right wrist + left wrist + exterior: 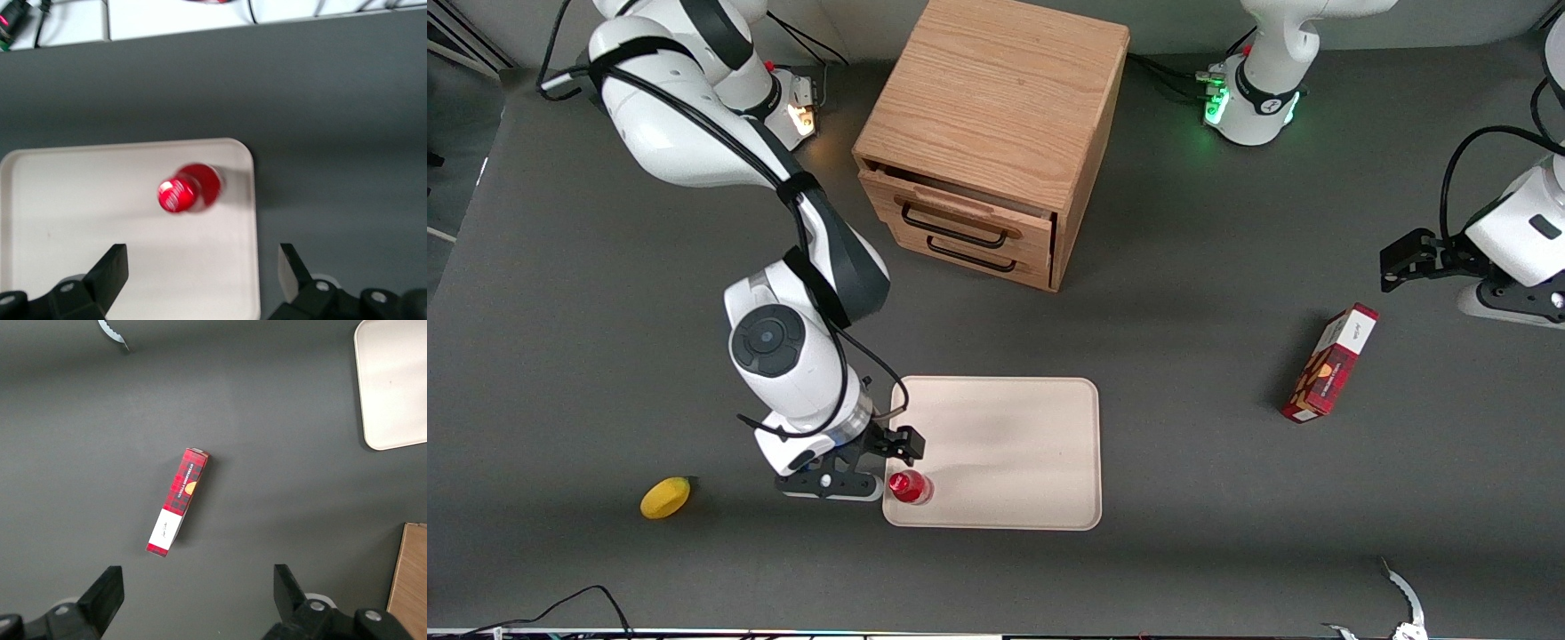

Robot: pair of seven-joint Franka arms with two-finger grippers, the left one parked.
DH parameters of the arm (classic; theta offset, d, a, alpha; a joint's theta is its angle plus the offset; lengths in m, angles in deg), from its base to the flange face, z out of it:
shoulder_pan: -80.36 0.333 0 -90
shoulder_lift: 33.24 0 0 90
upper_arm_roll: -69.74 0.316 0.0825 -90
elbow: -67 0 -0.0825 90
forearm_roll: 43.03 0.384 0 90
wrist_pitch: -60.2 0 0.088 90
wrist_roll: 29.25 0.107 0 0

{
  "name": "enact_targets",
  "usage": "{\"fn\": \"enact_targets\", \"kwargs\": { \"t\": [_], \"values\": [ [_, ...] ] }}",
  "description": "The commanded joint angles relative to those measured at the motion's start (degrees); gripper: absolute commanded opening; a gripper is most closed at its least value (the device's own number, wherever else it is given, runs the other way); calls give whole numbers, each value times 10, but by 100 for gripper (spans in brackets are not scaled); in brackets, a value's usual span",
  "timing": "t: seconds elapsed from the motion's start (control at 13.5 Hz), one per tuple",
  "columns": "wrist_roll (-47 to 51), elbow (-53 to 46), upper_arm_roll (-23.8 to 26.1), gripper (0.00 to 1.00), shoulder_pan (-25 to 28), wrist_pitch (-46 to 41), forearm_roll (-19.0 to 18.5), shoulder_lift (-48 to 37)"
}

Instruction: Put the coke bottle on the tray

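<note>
The coke bottle (pixel 910 487), small and red with a red cap, stands upright on the cream tray (pixel 1005 444), in the tray's corner nearest the front camera at the working arm's end. My right gripper (pixel 871 467) hovers over that short edge of the tray, beside the bottle and a little farther from the front camera. It is open with nothing between its fingers. In the right wrist view the coke bottle (pixel 187 190) shows from above on the tray (pixel 80 220), apart from the open gripper (pixel 202 270). The tray's corner (pixel 393 380) also shows in the left wrist view.
A yellow lemon (pixel 665 497) lies on the table toward the working arm's end. A red and white carton (pixel 1329 363) (pixel 178 501) lies toward the parked arm's end. A wooden drawer cabinet (pixel 987 133) stands farther from the front camera than the tray, its top drawer slightly open.
</note>
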Motion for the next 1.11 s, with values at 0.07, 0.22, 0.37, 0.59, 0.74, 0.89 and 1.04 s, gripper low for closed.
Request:
{"fn": "enact_targets", "kwargs": {
  "t": [0.07,0.22,0.37,0.59,0.74,0.89,1.04],
  "values": [
    [5,137,7,100,-39,-28,-8,-129],
    [0,184,9,100,-63,-44,-5,-188],
    [-31,217,21,100,-102,-97,-5,-247],
    [-98,230,46,100,-174,-169,22,-315],
    [-177,232,47,100,-228,-199,80,-347],
    [-186,226,47,93,-262,-241,88,-364],
    [-194,226,47,100,-274,-258,88,-367]
  ]
}}
